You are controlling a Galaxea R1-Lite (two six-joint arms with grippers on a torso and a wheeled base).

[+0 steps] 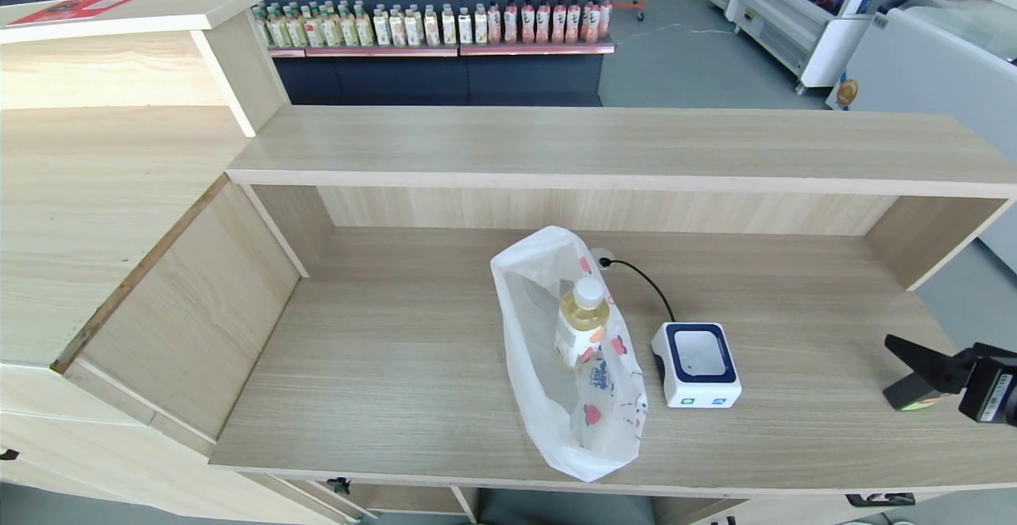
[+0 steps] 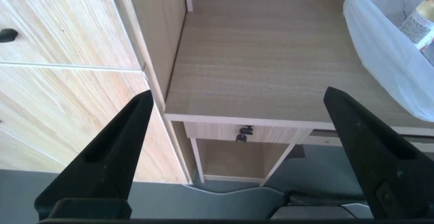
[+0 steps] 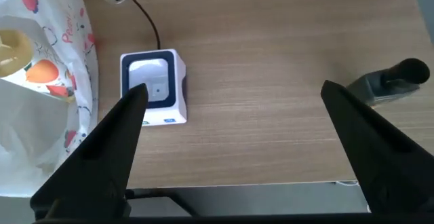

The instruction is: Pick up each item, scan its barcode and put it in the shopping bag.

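Bottle of pale yellow drink with a white cap (image 1: 581, 322) stood inside the white printed plastic shopping bag (image 1: 540, 398), centre of frame on the light wooden table (image 1: 381, 366). Bag's long axis ran from upper centre toward the lower edge. White, blue-rimmed barcode scanner (image 1: 697, 364) sat just right of it. Right gripper (image 1: 890, 372), released and empty, hung at the right edge, with the scanner between it and the bag; judged the nearer arm. Left gripper (image 2: 237, 95), spread wide and empty, hung off the table's front edge.
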